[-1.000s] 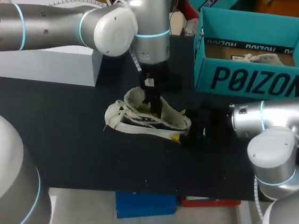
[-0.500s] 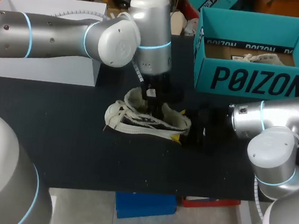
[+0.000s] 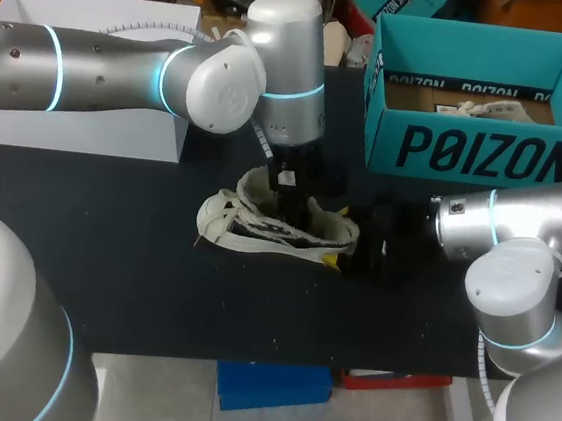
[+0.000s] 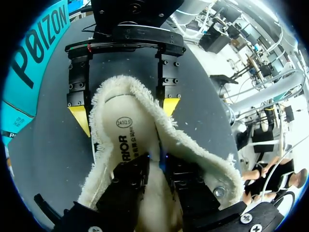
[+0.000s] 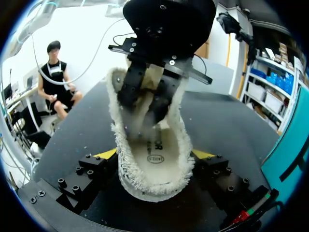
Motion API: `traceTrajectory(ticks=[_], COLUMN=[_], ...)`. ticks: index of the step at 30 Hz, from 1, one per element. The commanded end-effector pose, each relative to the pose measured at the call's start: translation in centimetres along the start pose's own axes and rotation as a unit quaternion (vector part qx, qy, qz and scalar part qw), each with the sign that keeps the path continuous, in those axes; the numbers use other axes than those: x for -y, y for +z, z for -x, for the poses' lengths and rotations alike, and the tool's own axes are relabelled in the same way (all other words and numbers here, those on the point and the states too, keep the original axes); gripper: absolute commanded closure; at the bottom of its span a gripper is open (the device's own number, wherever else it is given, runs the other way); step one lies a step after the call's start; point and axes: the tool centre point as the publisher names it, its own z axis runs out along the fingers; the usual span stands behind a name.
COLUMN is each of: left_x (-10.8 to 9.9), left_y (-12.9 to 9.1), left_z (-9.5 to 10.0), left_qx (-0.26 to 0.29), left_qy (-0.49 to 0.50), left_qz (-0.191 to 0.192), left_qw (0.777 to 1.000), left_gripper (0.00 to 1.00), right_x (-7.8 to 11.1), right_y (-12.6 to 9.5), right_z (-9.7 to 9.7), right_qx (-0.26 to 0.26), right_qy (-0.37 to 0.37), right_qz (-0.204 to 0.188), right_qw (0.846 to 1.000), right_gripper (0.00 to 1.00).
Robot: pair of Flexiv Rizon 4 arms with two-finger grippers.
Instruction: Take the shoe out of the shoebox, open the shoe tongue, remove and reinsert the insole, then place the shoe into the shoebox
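Black tabletop [image 3: 106,252], left end effector [image 4: 153,166] vertical in shoe [image 3: 259,230], fingers parted; right end effector [image 5: 155,155] level, clamping heel [image 5: 149,186].

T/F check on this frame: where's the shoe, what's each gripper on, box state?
1. The shoe lies on the table, outside the shoebox. True.
2. The right gripper holds the shoe's heel end between its yellow tips. True.
3. The left gripper hangs clear above the shoe. False: its fingers are down inside it, not yet gripping the insole.
4. The shoebox has its lid on. False: its top is open.
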Motion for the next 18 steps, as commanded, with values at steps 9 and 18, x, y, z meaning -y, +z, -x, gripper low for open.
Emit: traceTrajectory(ticks=[9,18], left_x=[-0.2,-1.4], left_y=[1.1,3.0], left_z=[-0.4,0.7], left_qx=[0.104,0.19], left_qy=[-0.022,-0.045], left_qz=[0.144,0.187], left_qw=[0.984,0.963], left_gripper=[0.67,0.67], right_x=[-0.1,-0.1], right_y=[0.2,0.2], right_z=[0.0,0.0], right_qx=[0.0,0.0], right_qy=[0.001,0.001], right_qz=[-0.001,-0.001], right_qw=[1.0,1.0], right_gripper=[1.0,1.0])
